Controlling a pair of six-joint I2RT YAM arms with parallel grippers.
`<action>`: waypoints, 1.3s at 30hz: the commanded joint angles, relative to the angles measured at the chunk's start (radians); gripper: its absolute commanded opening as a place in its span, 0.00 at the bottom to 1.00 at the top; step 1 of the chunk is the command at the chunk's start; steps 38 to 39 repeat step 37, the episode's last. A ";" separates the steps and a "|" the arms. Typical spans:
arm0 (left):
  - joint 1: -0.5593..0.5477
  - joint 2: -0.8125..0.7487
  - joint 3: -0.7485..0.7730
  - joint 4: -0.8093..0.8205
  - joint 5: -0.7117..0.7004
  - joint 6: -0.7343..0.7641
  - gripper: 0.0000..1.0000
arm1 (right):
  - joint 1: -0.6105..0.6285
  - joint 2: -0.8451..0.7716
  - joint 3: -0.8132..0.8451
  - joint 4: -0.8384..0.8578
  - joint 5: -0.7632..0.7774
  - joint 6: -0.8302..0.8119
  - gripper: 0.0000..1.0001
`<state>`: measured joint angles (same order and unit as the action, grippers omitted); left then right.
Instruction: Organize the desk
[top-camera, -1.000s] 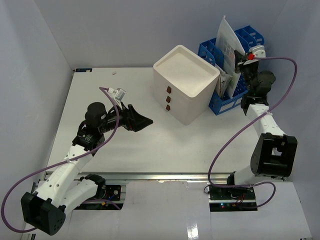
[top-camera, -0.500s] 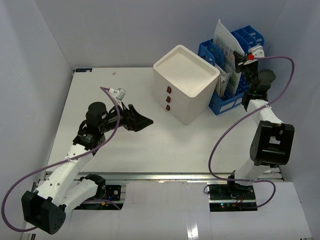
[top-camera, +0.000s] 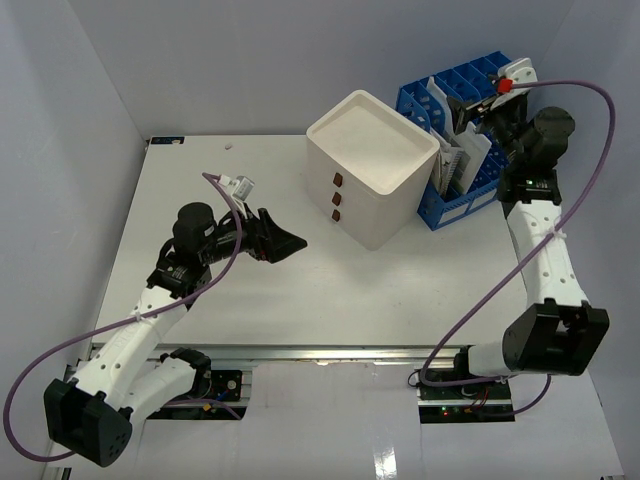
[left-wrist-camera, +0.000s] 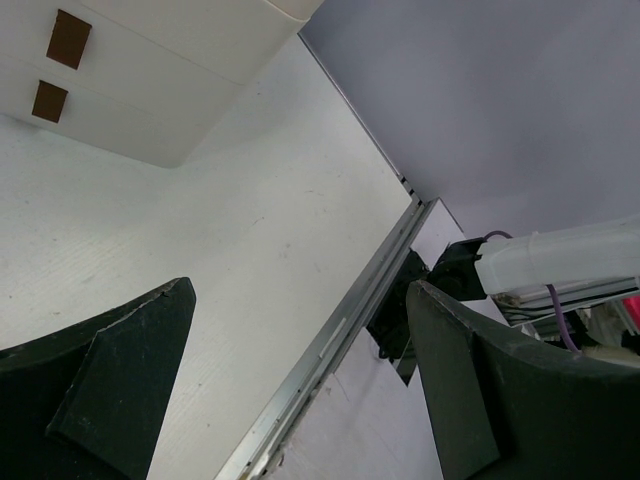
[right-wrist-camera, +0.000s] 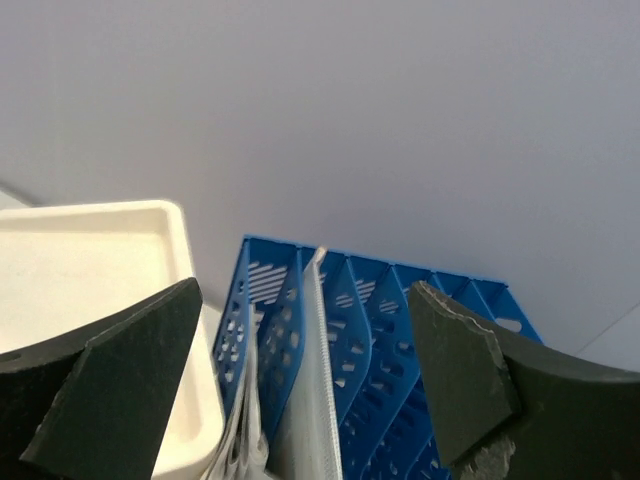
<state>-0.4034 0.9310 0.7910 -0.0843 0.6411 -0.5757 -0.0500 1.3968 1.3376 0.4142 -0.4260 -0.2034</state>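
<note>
The desk (top-camera: 250, 300) lies under the white three-drawer box (top-camera: 372, 165) and runs out wide to the front and left of it. Just to the right of the box stands a blue file rack (top-camera: 455, 208). White sheets (top-camera: 470, 152) stand upright in the rack slots nearest the box.

The right gripper (right-wrist-camera: 300, 330) hangs above those slots, jaws spread and holding nothing. The filing step therefore looks done or all but done. The left gripper (left-wrist-camera: 300, 290) hovers over bare tabletop to the front left of the box, also wide apart and empty.

The next move probably calls for the right arm to lift straight clear of the rack without catching the sheets.

No brand or writing can be read. The drawer fronts show only small brown squares (top-camera: 337, 180), and the print on one sheet is too small to read.
</note>
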 joint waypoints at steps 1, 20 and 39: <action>-0.002 -0.036 0.077 -0.044 0.003 0.118 0.98 | 0.002 -0.089 0.194 -0.642 -0.161 -0.099 0.90; -0.002 -0.306 -0.028 -0.165 -0.089 0.305 0.98 | 0.003 -0.677 -0.179 -1.134 0.275 -0.215 0.90; -0.002 -0.453 -0.235 -0.158 -0.083 0.271 0.98 | 0.002 -0.830 -0.276 -1.132 0.355 -0.217 0.90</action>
